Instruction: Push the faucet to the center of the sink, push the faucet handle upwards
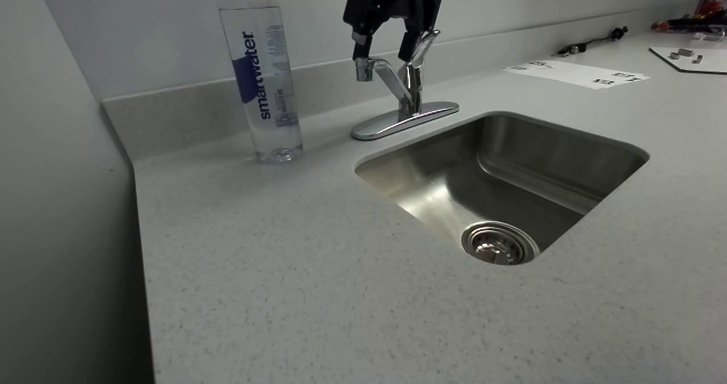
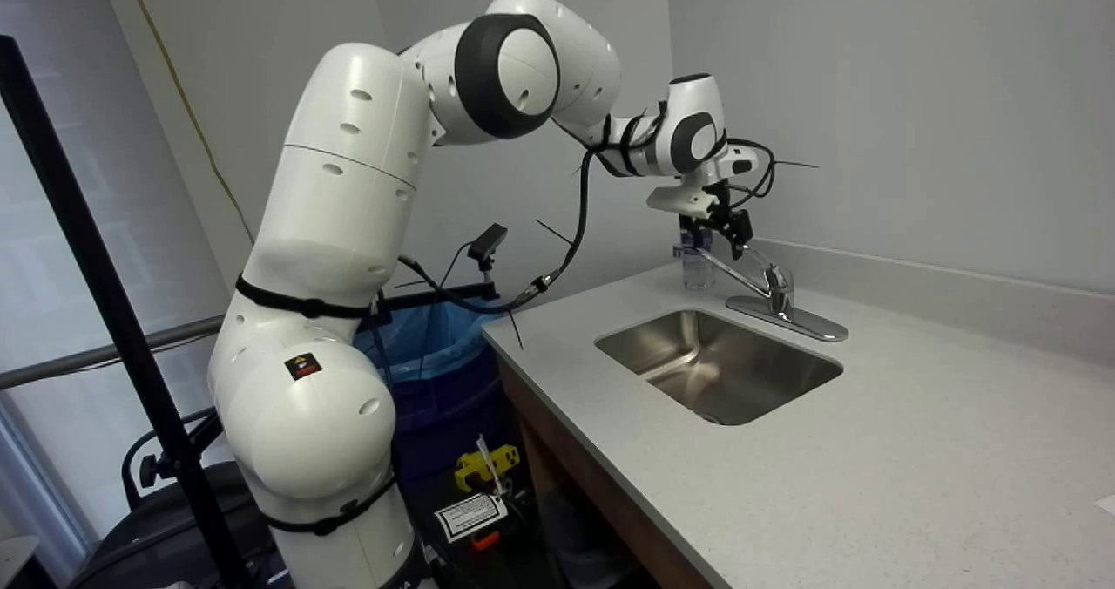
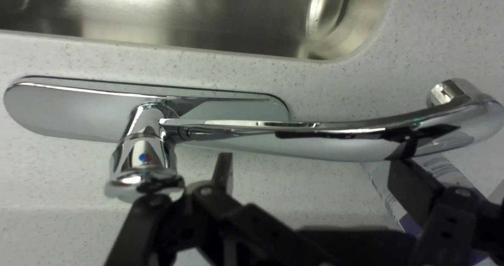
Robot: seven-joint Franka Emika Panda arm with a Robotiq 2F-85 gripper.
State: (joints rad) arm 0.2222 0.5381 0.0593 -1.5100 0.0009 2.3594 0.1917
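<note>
The chrome faucet [image 1: 392, 83] stands behind the steel sink [image 1: 454, 185]. In the wrist view its long spout [image 3: 334, 142] runs right along the base plate, and its tip hangs over the counter beyond the basin [image 3: 189, 18]. The faucet handle [image 1: 425, 46] slants up from the body; in the wrist view the handle [image 3: 143, 185] is partly hidden by a finger. My gripper [image 1: 385, 53] is open and empty, on the wall side of the spout in the wrist view [image 3: 315, 161]. One finger is near the handle, the other close to the spout's end; contact is unclear.
A clear water bottle [image 1: 264, 88] stands close beside the spout's tip, near the side wall. The backsplash [image 2: 941, 284] runs behind the faucet. A printed paper sheet [image 1: 573, 74] and a dark cable [image 1: 590, 42] lie farther along the counter.
</note>
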